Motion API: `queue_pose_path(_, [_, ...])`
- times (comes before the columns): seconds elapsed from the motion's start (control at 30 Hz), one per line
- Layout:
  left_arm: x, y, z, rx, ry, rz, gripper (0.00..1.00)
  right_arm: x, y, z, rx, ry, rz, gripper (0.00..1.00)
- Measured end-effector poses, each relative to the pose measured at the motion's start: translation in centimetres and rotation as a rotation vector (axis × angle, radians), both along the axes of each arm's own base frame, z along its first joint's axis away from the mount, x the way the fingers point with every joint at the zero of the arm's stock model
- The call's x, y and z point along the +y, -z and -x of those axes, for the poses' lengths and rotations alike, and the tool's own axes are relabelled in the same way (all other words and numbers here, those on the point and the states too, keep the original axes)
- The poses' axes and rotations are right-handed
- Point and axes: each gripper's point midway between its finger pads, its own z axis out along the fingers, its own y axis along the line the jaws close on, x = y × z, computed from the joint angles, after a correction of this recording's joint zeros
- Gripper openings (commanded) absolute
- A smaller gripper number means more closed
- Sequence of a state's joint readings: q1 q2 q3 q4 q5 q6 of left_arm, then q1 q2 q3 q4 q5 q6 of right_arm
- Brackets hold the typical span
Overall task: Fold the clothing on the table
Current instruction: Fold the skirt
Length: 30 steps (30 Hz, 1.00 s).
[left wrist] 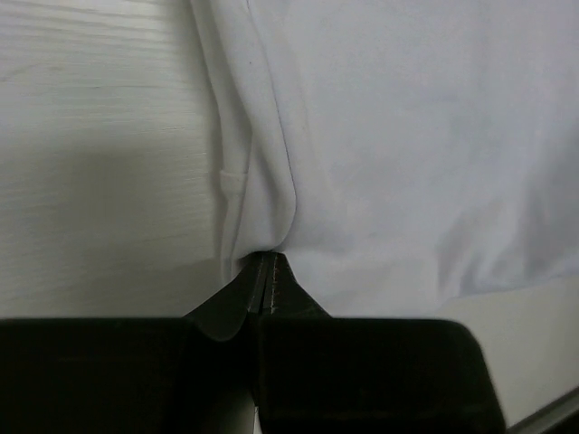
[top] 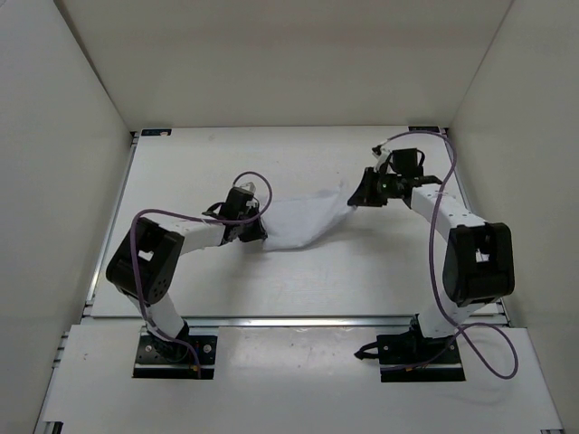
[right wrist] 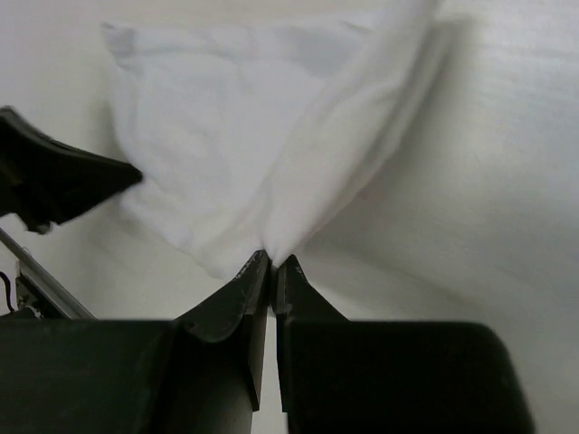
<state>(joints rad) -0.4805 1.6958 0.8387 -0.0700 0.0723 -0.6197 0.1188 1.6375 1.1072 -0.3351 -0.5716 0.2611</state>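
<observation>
The clothing (top: 303, 220) is a small white fabric piece stretched between my two grippers over the middle of the table (top: 298, 280). My left gripper (top: 256, 226) is shut on its left edge; in the left wrist view the cloth (left wrist: 407, 154) bunches into the closed fingertips of that gripper (left wrist: 265, 258). My right gripper (top: 355, 196) is shut on the right corner. In the right wrist view the fabric (right wrist: 262, 154) fans out from the pinched tips of the right gripper (right wrist: 271, 262), with the left gripper's dark body (right wrist: 54, 176) beyond it.
White walls enclose the table on three sides. A metal rail (top: 298, 319) runs along the near edge, with both arm bases (top: 176, 353) (top: 421, 354) bolted on the near side of it. Purple cables loop off each arm.
</observation>
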Motion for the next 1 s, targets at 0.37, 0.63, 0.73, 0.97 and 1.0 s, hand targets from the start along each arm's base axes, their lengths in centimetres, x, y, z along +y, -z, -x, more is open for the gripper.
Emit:
queue_pose_path(0.37, [-7.8, -0.2, 1.0, 0.056, 0.130, 0.189, 0.00, 12.2, -4.9, 5.0, -0.120, -0.310, -0.034, 0.00])
queue_pose_path(0.63, [-7.7, -0.1, 1.8, 0.078, 0.130, 0.238, 0.00, 15.0, 0.3, 8.6, 0.029, -0.393, -0.006, 0.00])
queue_pose_path(0.73, [-7.5, -0.1, 2.2, 0.081, 0.131, 0.253, 0.00, 14.9, 2.0, 8.8, 0.074, -0.387, 0.010, 0.01])
queue_pose_path(0.97, [-7.4, -0.1, 2.4, 0.088, 0.137, 0.268, 0.00, 14.5, 3.1, 8.9, 0.111, -0.353, 0.009, 0.21])
queue_pose_path(1.0, [-7.4, -0.1, 2.4, 0.089, 0.138, 0.270, 0.00, 14.6, 3.1, 9.0, 0.116, -0.351, -0.003, 0.33])
